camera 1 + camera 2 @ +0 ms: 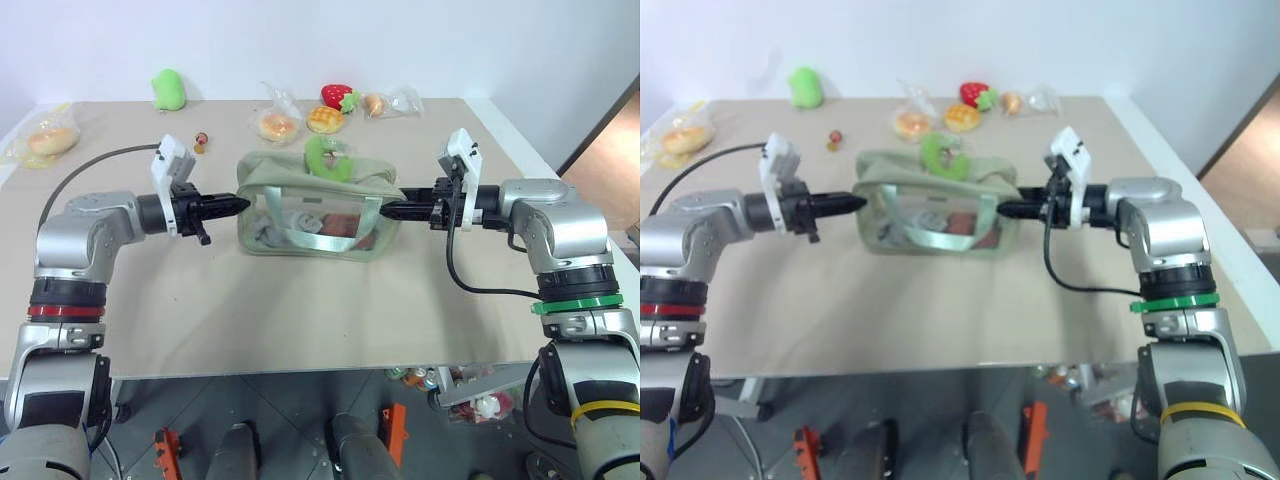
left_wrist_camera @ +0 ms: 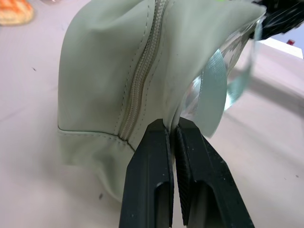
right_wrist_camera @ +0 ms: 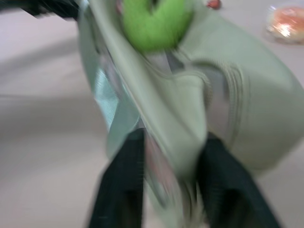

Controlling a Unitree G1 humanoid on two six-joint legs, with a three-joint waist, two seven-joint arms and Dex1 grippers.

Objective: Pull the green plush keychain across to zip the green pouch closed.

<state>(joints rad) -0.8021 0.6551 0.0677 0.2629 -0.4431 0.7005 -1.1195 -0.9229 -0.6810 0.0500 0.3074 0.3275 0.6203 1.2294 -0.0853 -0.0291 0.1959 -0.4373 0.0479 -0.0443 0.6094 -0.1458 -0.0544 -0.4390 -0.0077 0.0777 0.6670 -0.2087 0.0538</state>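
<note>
On the left, our left claw [image 1: 236,204] is pressed shut on the left end of the green pouch [image 1: 300,190], its two fingers pinching the fabric edge just beside the end of the zipper. The pouch stands on the desk [image 1: 300,300] between our two arms, with its long axis and its zipper running from left to right. The green plush keychain [image 1: 326,158] rests on top of the pouch, a little right of its middle, so it lies nearer to our right arm than to our left.

On the right, our right claw [image 1: 387,212] is at the right end of the pouch. Its fingers stand partly apart, with pouch fabric between them, and we cannot tell if they truly grip it.

We judge that the right claw is the one to take the keychain, which is up and to the left of it, while the left claw holds the pouch steady.
</note>
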